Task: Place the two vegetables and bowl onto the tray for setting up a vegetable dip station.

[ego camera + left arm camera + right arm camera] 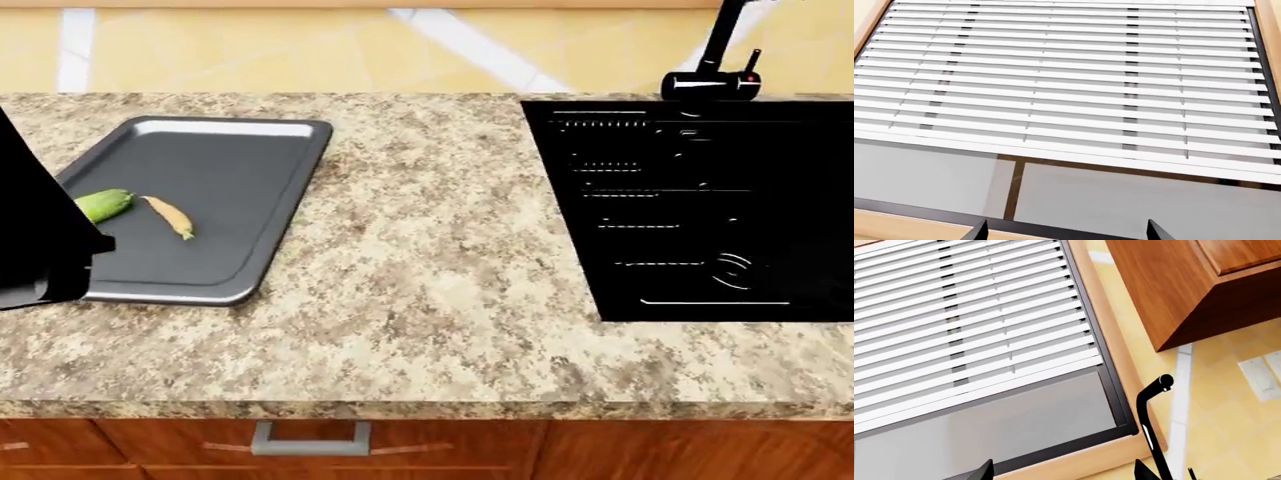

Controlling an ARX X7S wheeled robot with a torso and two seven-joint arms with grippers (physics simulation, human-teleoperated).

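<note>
In the head view the dark grey tray [227, 160] lies at the left of the granite counter. The light-green cucumber [103, 204] lies on the tray, partly hidden behind my black left arm [34, 230]. Just to its right, the orange carrot [170, 216] also lies on the tray. The bowl is out of view. My left gripper [1067, 232] is open, with only its two tips showing, and faces a window with white blinds [1067, 75]. My right gripper [1064, 471] is open too and holds nothing. It points at the window and wall above the counter.
A black sink [701, 205] with a black faucet [714, 70] fills the right of the counter. The faucet [1151, 415] also shows in the right wrist view, under a wooden wall cabinet [1187, 285]. Bare granite [427, 250] lies between tray and sink. A drawer handle [310, 437] sits below the counter's front edge.
</note>
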